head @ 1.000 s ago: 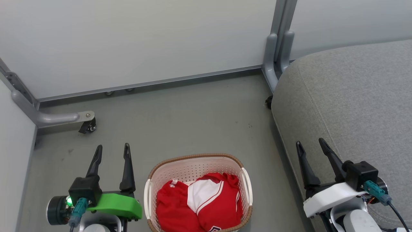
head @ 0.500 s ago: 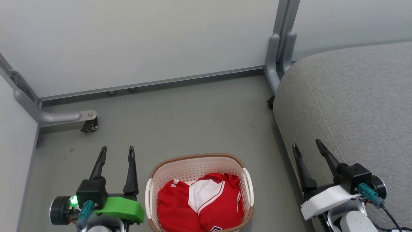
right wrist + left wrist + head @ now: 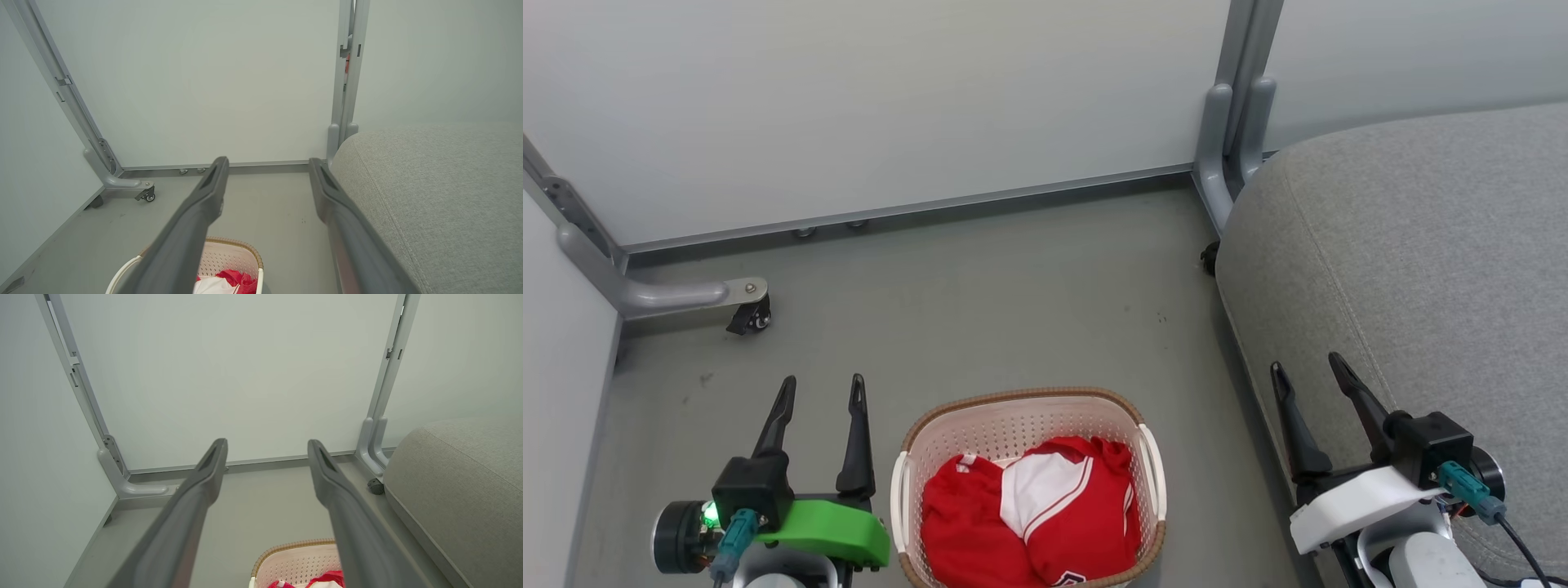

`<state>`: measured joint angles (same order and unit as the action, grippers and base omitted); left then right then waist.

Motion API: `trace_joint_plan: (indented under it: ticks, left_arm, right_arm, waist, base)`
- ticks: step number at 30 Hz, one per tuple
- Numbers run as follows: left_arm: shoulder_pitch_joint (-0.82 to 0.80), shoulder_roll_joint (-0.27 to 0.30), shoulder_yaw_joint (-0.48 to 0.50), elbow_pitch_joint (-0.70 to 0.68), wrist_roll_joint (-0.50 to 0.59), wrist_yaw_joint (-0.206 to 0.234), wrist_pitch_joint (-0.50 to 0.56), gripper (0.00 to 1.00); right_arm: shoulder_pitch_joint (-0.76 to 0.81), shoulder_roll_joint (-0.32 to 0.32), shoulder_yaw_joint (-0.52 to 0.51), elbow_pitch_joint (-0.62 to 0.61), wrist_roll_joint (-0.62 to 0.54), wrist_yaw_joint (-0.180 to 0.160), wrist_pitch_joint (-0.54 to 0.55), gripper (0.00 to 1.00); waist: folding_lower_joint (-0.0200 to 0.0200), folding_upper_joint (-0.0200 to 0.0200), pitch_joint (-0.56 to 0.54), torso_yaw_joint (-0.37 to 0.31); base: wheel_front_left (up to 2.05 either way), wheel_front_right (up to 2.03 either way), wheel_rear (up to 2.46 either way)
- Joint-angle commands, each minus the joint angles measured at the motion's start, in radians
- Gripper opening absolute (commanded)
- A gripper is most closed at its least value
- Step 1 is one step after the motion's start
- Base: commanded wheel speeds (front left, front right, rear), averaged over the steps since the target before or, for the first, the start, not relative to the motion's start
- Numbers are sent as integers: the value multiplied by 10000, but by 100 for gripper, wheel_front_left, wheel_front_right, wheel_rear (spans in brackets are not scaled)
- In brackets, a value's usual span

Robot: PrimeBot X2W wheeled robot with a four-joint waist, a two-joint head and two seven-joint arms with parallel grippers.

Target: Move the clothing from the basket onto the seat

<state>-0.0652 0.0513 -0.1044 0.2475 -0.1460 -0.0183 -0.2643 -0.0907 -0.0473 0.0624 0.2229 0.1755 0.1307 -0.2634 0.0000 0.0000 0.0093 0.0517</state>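
Observation:
The cream perforated basket [image 3: 947, 437] with a brown rim stands on the floor at the bottom centre of the head view, and it holds the red clothing [image 3: 1029, 523] with white panels. Its rim also shows low in the left wrist view [image 3: 286, 555] and the right wrist view [image 3: 237, 249]. The light-grey seat [image 3: 1421, 261] rises at the right. My left gripper [image 3: 823, 384] hangs open to the left of the basket, empty. My right gripper [image 3: 1307, 365] stands open over the seat edge, empty too.
Pale partition walls [image 3: 890, 106] close off the back and left. Their grey metal feet with castors sit at the left [image 3: 686, 296] and beside the seat's corner [image 3: 1225, 155]. Grey floor [image 3: 980, 302] lies beyond the basket.
Both grippers have hardly moved. The camera has shifted slightly. Both stay open and the clothing lies as before.

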Motion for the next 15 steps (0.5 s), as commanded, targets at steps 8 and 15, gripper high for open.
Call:
trace_joint_plan:
  ticks: [8, 15]
  left_arm:
    - [50, -5, -1, 3, 42, 12, -4, 100]
    - [-299, -5, -129, 107, 82, -138, -4, 100]
  right_arm:
    - [-33, -55, 5, 36, -10, 1, -21, 100]
    - [-263, -55, 106, -60, -5, 1, -21, 100]
  waist:
    - [0, 0, 40, -30]
    - [0, 0, 314, -203]
  base:
    - [0, 0, 0]
    - [0, 0, 0]
